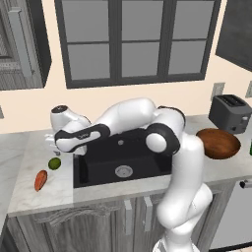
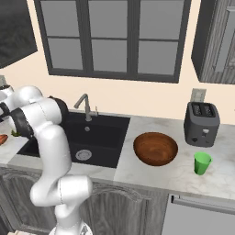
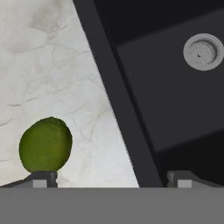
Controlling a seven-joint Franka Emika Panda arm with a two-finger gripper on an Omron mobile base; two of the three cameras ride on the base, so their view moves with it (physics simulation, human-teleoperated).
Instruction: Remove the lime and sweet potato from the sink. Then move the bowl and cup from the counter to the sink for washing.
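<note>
Two items, the lime (image 1: 54, 163) and the sweet potato (image 1: 41, 180), lie on the counter (image 1: 29, 147) left of the sink (image 1: 98, 170), so the basin looks emptied. The end effector (image 3: 112, 179) hovers above the lime with jaws spread wide, grasping nothing. The round lime sits near the basin rim; a nudge from the retreating arm could roll it back in. The lime is yellow-green and dimpled; the sweet potato is orange-red and tapered. The brown bowl (image 2: 155, 148) and green cup (image 2: 202, 163) wait on the counter right of the sink.
</note>
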